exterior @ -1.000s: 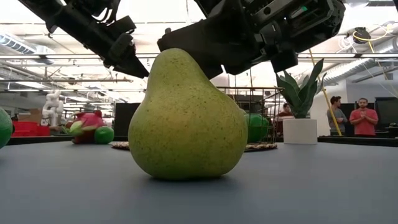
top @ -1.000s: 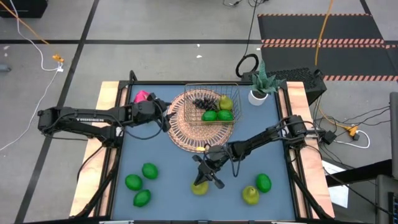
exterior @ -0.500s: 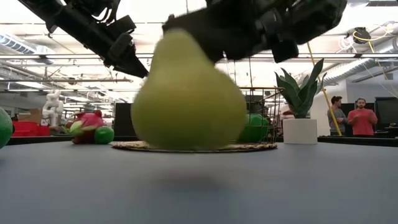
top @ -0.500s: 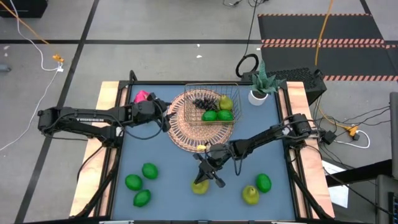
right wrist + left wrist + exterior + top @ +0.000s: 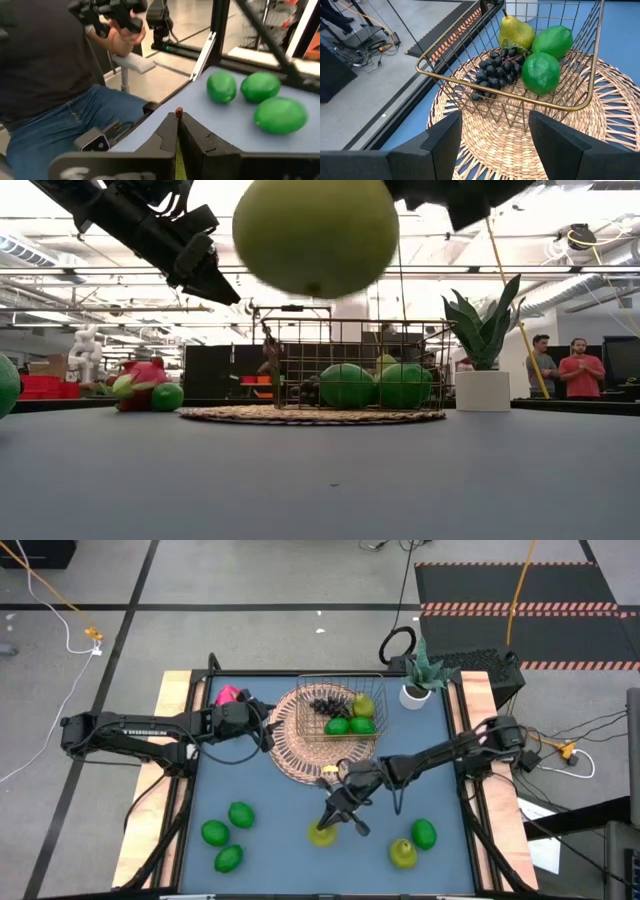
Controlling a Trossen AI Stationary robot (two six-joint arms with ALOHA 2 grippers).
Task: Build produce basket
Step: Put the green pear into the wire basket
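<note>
Above the blue table (image 5: 280,830), the right hand (image 5: 335,815) pinches a yellow-green pear's (image 5: 315,232) stem; the left hand (image 5: 268,728) waits spread beside the copper wire basket (image 5: 340,685).

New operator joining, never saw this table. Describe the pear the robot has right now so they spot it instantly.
Start at the copper wire basket on the round woven mat. Nearer the table's front edge, the right gripper is shut on the stem of a yellow-green pear. Unlike the other loose pear, this one hangs clear of the table.

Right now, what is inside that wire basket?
The wire basket holds one pear, a dark grape bunch and two limes. Whatever lies beneath the grapes is hidden.
</note>
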